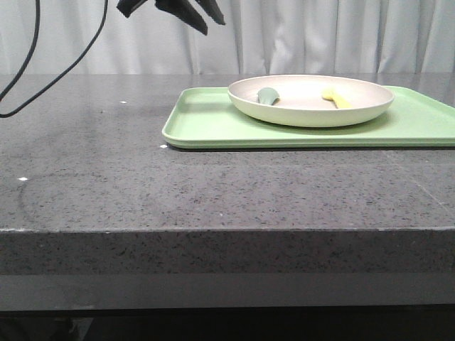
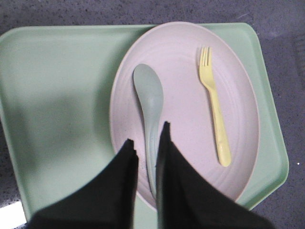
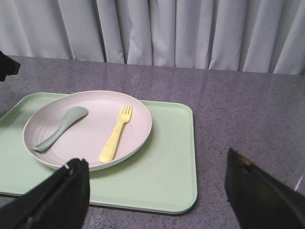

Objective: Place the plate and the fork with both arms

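The cream plate [image 1: 311, 106] sits on the light-green tray [image 1: 206, 124] at the right of the table. In it lie the pale-yellow fork [image 1: 336, 98] and a grey-green spoon [image 1: 268, 96], apart from each other. My left gripper [image 1: 186, 13] hangs high above the tray's left part. In the left wrist view it [image 2: 148, 133] is empty, its jaws a narrow gap apart, over the plate [image 2: 186, 71], with the spoon [image 2: 148, 95] showing through the gap and the fork [image 2: 214, 105] to one side. My right gripper [image 3: 156, 158] is wide open and empty, high above the tray's near edge, well back from the fork [image 3: 116, 135].
The table is dark speckled stone [image 1: 142, 185] with its front edge near the camera. A white curtain [image 1: 320, 35] hangs behind it. A black cable [image 1: 32, 50] hangs at the far left.
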Controlling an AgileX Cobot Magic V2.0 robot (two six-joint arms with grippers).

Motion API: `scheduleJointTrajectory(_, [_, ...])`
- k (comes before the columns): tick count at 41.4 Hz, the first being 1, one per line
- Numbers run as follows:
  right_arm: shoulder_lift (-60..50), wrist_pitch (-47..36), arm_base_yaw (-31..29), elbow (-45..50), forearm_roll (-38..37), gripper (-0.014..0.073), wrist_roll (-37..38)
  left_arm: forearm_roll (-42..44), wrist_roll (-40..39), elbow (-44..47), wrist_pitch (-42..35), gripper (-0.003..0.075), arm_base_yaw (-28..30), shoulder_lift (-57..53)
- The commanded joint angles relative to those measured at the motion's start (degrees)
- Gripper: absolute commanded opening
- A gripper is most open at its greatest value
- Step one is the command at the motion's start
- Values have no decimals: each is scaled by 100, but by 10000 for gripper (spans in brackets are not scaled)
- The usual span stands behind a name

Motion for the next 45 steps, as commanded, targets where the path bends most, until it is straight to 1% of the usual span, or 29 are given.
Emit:
scheduleJointTrajectory(1, [42,-474,-7,-218,7,603,-27,-182,217,-165,90,-18,8,-484])
scheduleJointTrajectory(7, [42,-474,-7,-218,7,603,-27,234,275,110,90,-18,8,-802])
scheduleJointTrajectory(12, [42,-474,-7,-218,7,603,-27,1106,300,679,90,-18,8,-1286])
scheduleJointTrajectory(18, [42,-474,-7,-218,7,603,-27,2175,300,1593,90,-18,35,-1795])
scheduleJointTrajectory(21, [42,-474,-7,-218,7,603,-27,2403,300,2108,7,-18,135,-2066])
scheduleJointTrajectory(25, [42,-474,-7,-218,7,603,-27,2414,290,2750,-243,-18,318,-2473])
scheduleJointTrajectory(32, [42,-468,-7,-218,7,603,-27,2414,290,4208,-1056,-18,724,-3423])
scheduleJointTrajectory(36, [42,-468,-7,-218,7,603,-27,2414,290,5125,-1734,-18,954,-4077])
scheduleJointTrajectory(40, [42,-463,-7,-218,7,603,-27,2424,290,6194,-2603,-18,1121,-4877])
scheduleJointTrajectory(45, [42,-463,-7,-218,7,603,-27,2540,301,7487,-3752,-18,1135,-5844])
